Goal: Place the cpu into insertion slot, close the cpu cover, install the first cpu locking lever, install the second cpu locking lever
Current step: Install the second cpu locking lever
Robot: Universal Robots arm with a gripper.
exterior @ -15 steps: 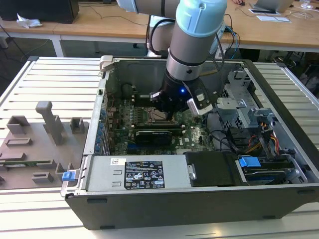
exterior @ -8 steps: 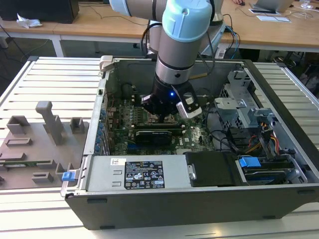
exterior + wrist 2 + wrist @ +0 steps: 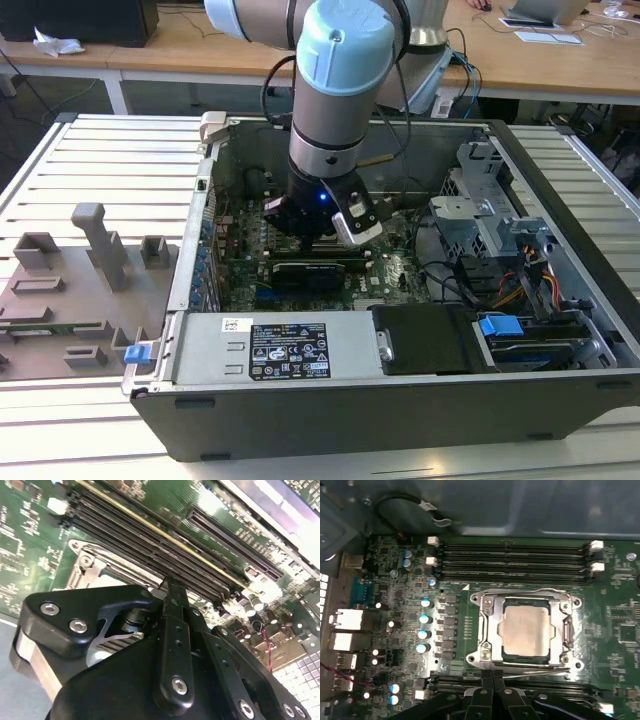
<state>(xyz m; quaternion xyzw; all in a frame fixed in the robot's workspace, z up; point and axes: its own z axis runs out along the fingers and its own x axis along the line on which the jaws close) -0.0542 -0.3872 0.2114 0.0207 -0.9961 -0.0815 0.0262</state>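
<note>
This was a robotics lab or workshop: an opened desktop computer case (image 3: 400, 400) lay on a slatted metal bench (image 3: 110, 160), grey fixture blocks (image 3: 95, 260) stood at the exterior view's left, and wooden desks (image 3: 200, 45) stood beyond.

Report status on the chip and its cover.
Tool shut, tips at the socket's edge. Chip seated in the socket, cover down over it. Nothing lying across the socket.
</note>
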